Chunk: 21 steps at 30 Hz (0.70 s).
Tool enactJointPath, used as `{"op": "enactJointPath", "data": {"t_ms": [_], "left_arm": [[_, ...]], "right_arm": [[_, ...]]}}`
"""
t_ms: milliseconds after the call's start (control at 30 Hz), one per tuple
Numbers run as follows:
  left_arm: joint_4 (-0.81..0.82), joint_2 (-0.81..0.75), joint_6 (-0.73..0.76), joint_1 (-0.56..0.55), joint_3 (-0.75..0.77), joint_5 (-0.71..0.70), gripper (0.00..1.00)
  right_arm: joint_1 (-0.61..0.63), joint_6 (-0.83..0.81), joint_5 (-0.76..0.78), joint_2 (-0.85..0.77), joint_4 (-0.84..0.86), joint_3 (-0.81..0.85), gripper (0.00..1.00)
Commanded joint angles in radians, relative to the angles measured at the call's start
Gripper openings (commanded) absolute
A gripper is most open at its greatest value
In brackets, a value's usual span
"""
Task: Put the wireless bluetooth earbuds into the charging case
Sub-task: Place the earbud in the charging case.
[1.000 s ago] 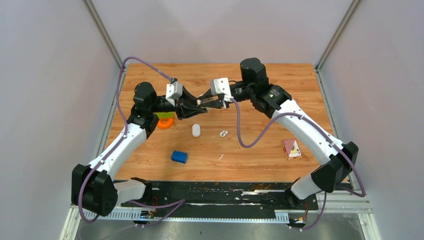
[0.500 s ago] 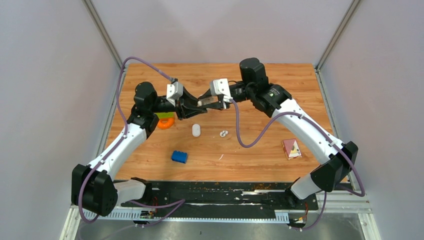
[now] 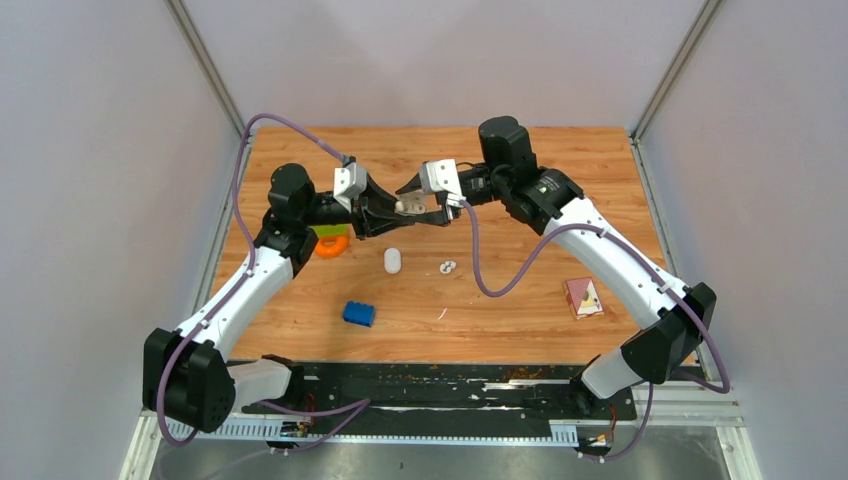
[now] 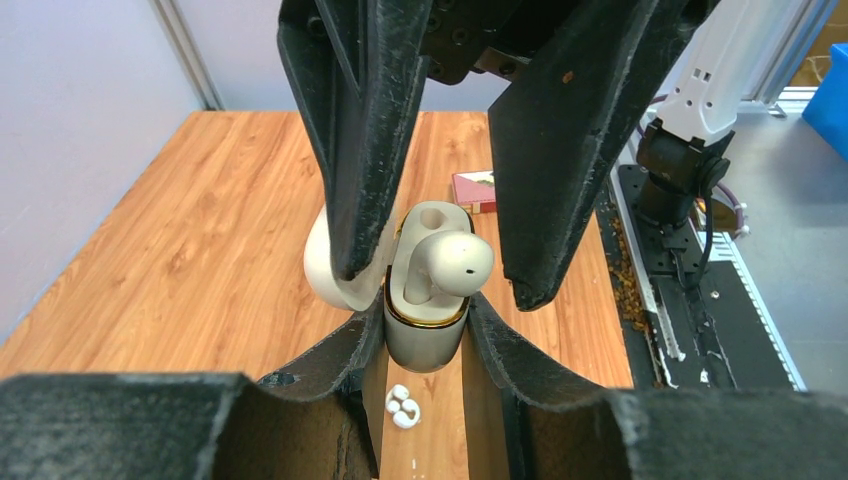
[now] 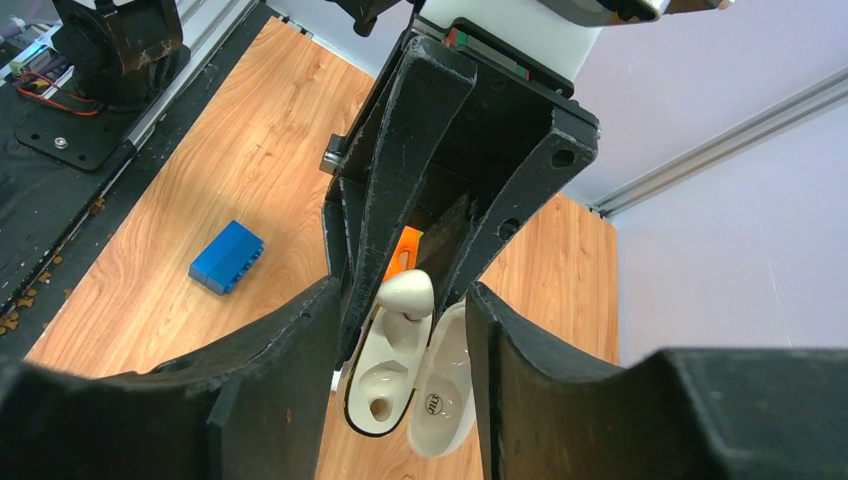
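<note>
Left tool [image 3: 388, 212] of mine is clamped on the lower body of the charging case [image 4: 427, 345], holding it off the worktop [image 3: 520, 310] in the upper middle of the overhead view, with its lid [image 5: 441, 400] hinged open to one side. Meeting it nose to nose, my right tool [image 5: 403, 305] has its fingers [image 4: 565, 150] apart, one on either side of the case's open top. Between them a white earbud [image 4: 447, 262] sits stem-down in one socket, its rounded head standing proud of the rim. In the left wrist view a gap shows between it and the finger at frame right; whether the other finger touches it I cannot tell. Below the tools in the overhead view, two tiny white earbuds [image 3: 447, 266] lie touching each other on the worktop, with a white oval piece [image 3: 393, 260] just to their left. Lower left of those is a blue brick [image 3: 359, 313]. An orange ring [image 3: 331, 246] lies beside my left arm, and a small red box [image 3: 584, 297] sits well apart at the right.
</note>
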Motion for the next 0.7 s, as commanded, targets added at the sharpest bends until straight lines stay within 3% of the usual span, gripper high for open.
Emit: {"op": "enactJointPath", "data": {"t_ms": [0,267,667], "left_arm": [[0.033,-0.025,0.027,-0.005,0.038,0.029,0.07],[0.041,0.002,0.013,-0.005,0.028,-0.016,0.07],[0.178,0.018,-0.102,-0.005,-0.009,-0.068,0.07]], "right_arm": [[-0.008,0.002,-0.001,-0.018,0.019,0.040,0.51],[0.001,0.065,-0.004,-0.017,0.002,0.085,0.57],[0.002,0.106,0.065,-0.021,-0.050,0.096,0.60]]}}
